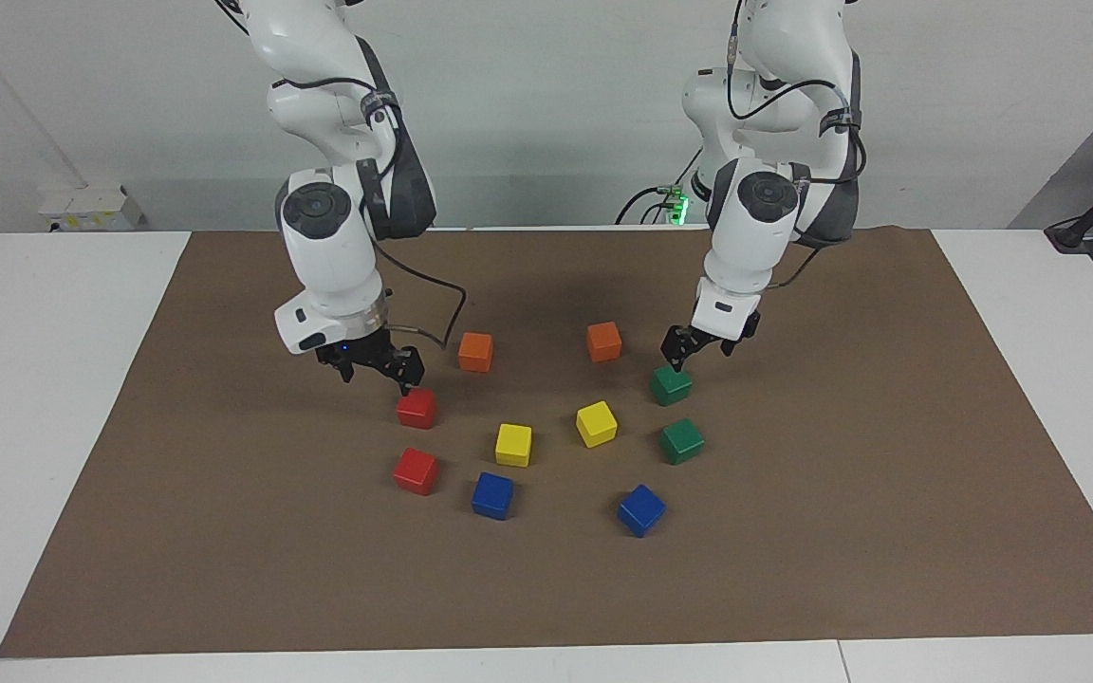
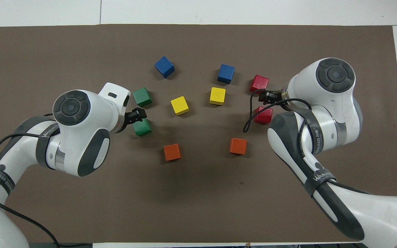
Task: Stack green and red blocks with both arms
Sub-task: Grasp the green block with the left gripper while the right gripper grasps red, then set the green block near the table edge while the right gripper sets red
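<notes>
Facing view first: right gripper point(image 1: 378, 366) spread open, hanging just above the red block nearer the robots point(image 1: 416, 408), not touching. Second red block point(image 1: 416, 470) farther out on the brown mat point(image 1: 888, 531). Left gripper point(image 1: 694, 347) also spread, empty, just over the nearer green block point(image 1: 672, 384); other green block point(image 1: 682, 441) farther out.

Overhead view next: left gripper point(image 2: 137, 114) between the two green blocks point(image 2: 142, 96) point(image 2: 142, 127). Right gripper point(image 2: 266, 97) between the two red blocks point(image 2: 260, 83) point(image 2: 264, 116). Orange cubes point(image 2: 172, 152), yellow cubes point(image 2: 179, 105) and blue cubes point(image 2: 164, 66) scattered in between, all flat on the mat.
</notes>
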Controlling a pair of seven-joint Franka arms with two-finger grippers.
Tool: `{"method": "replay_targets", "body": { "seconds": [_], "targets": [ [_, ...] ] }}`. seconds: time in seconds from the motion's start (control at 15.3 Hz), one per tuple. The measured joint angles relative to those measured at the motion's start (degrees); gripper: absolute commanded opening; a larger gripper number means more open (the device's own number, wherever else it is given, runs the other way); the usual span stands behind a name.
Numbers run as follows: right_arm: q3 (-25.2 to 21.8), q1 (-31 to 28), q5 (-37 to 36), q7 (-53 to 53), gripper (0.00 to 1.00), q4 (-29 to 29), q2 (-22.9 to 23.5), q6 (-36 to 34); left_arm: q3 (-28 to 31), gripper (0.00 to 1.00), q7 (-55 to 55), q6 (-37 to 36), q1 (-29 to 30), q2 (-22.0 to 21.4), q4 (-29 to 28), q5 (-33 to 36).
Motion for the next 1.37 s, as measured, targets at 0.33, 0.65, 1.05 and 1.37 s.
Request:
{"method": "replay_targets", "body": {
  "seconds": [0.33, 0.65, 1.05, 1.37],
  "targets": [
    [0.02, 1.71, 0.07, 0.00, 1.00, -0.96, 1.14, 2.11, 0.04, 1.00, -6.04, 3.70, -2.34, 3.21, -0.23, 0.00],
    [0.02, 2.65, 0.07, -0.66, 1.00, -5.89, 1.89, 6.31, 0.12, 0.98, -6.94, 5.79, -4.25, 6.82, -0.21, 4.23],
    [0.01, 2.66, 0.07, -1.38, 0.38, -9.06, 2.08, 9.50, 0.42, 0.00, -6.84, 4.43, -4.24, 6.95, -0.09, 4.93],
    [0.01, 2.66, 0.07, -1.42, 0.00, -9.17, 2.11, 9.93, 1.44, 0.00, 4.31, -6.38, 0.69, 4.67, 3.53, 5.16]
  ]
}}
